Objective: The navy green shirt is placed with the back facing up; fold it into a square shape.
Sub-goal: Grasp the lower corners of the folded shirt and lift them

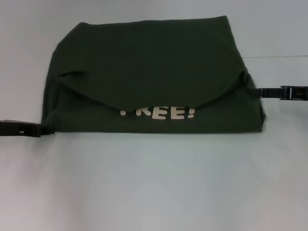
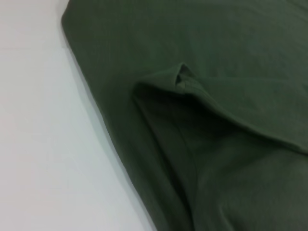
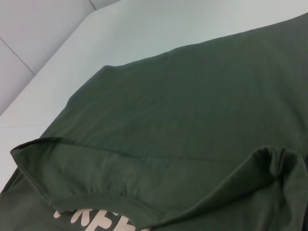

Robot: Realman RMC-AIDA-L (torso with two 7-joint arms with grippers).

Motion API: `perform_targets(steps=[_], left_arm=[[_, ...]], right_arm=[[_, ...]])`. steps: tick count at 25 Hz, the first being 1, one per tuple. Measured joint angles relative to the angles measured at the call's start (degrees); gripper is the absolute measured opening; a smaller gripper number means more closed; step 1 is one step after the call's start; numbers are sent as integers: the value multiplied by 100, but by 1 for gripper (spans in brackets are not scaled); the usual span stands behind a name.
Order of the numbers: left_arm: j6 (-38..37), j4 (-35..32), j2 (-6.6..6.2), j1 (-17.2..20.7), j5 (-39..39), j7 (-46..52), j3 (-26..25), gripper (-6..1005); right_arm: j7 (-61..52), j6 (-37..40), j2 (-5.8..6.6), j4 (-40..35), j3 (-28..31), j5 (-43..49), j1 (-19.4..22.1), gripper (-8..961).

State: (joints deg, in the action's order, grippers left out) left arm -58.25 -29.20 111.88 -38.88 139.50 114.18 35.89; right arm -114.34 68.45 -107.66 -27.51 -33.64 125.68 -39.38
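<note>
The navy green shirt (image 1: 154, 62) lies on the table, folded into a wide block. A curved flap is folded from the far side toward me and covers the tops of the cream letters "FREE!" (image 1: 159, 113). My left gripper (image 1: 47, 130) lies low at the shirt's near left corner. My right gripper (image 1: 260, 91) is at the shirt's right edge, next to a bunched fold (image 1: 245, 79). The left wrist view shows the shirt (image 2: 216, 144) with a raised fold end (image 2: 180, 77). The right wrist view shows the shirt (image 3: 192, 110) and the letters (image 3: 96, 222).
The pale table (image 1: 154, 183) extends in front of the shirt and to both sides. A seam or edge line (image 1: 284, 57) runs behind the right gripper. In the right wrist view the table's far edge (image 3: 62, 38) meets a pale wall.
</note>
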Motion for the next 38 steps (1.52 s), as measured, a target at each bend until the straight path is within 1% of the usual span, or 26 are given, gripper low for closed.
perform_targets(steps=[5, 7, 11, 14, 17, 20, 21, 22, 24, 27, 34, 38], left_arm=[[74, -6, 0, -14, 9, 13, 26, 339], [77, -3, 0, -35, 15, 13, 31, 141], [73, -1, -9, -48, 16, 14, 32, 99], [20, 2, -20, -73, 16, 20, 32, 67], [-49, 2, -28, -99, 16, 36, 32, 36], [-148, 0, -39, -131, 16, 43, 32, 25], [-162, -2, -40, -135, 16, 43, 32, 25], [-181, -5, -42, -139, 15, 43, 32, 25], [-213, -21, -45, -141, 15, 43, 32, 25], [-242, -31, -45, -139, 15, 43, 32, 25], [-242, -43, -45, -117, 15, 72, 32, 24], [-246, -49, -57, -134, 70, 119, 31, 24]], right_arm=[[-22, -12, -9, 0, -35, 0, 6, 841], [-28, -4, -11, 0, -37, 0, 8, 841], [-70, 10, -7, 0, -51, 0, 9, 840], [-278, 19, 23, -7, -160, 0, 4, 840], [-805, 74, 126, -46, -468, -1, -55, 840], [-1547, 230, 314, -46, -877, 28, -186, 839], [-1759, 301, 355, -43, -969, 93, -238, 839], [-1936, 353, 387, -43, -1021, 180, -285, 839], [-2163, 405, 405, -55, -1056, 398, -373, 839], [-2331, 338, 371, -26, -1062, 771, -503, 839], [-2346, -130, 102, 11, -1077, 1164, -589, 838], [-2339, -291, -5, 19, -1120, 1265, -598, 826]])
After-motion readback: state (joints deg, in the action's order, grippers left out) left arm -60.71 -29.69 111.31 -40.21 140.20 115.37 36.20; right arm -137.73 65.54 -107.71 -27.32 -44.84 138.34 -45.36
